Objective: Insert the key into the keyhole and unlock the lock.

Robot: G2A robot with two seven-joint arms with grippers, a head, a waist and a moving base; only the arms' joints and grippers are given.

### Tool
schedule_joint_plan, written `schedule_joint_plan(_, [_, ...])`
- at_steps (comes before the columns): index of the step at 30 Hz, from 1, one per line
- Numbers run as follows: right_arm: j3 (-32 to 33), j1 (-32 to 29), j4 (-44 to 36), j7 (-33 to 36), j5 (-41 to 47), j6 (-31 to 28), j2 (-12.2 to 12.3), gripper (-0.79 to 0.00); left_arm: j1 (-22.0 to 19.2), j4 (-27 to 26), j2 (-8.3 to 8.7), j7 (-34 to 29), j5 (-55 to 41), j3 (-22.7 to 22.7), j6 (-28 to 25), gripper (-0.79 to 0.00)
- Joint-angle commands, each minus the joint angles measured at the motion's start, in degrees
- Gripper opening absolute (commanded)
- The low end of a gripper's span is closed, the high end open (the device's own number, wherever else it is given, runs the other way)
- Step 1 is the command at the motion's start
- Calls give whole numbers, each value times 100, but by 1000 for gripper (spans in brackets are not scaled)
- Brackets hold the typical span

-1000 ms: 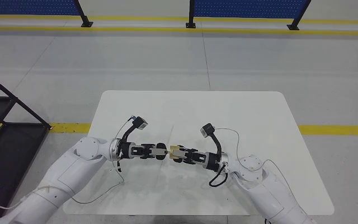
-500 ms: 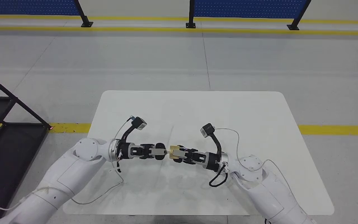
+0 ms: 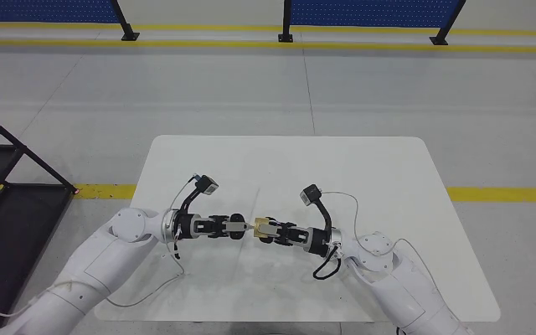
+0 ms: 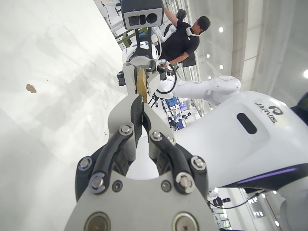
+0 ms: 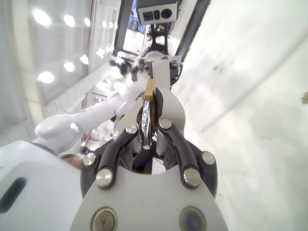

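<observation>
Arms level, meeting over bench (image 3: 377, 176).
Left hand (image 4: 140, 104) pressed together at lock (image 4: 141, 82); right hand (image 5: 150, 97) pinching lock's body.

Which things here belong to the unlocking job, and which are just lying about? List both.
Job: lock, held in right tool; left tool, shut at the lock's base, key hidden between its pads.
Lying about: brown scrap on table; black rack beside table; blue barriers behind.
</observation>
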Motion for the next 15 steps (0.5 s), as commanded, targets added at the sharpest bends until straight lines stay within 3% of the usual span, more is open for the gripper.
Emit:
schedule_joint_plan(1, [0, 0, 0, 0, 0, 0, 0, -785, -8, 3, -10, -19, -27, 10, 20, -785])
schedule_joint_plan(15, [0, 0, 0, 0, 0, 0, 0, -785, -119, 104, -120, -104, -51, 113, 105, -785])
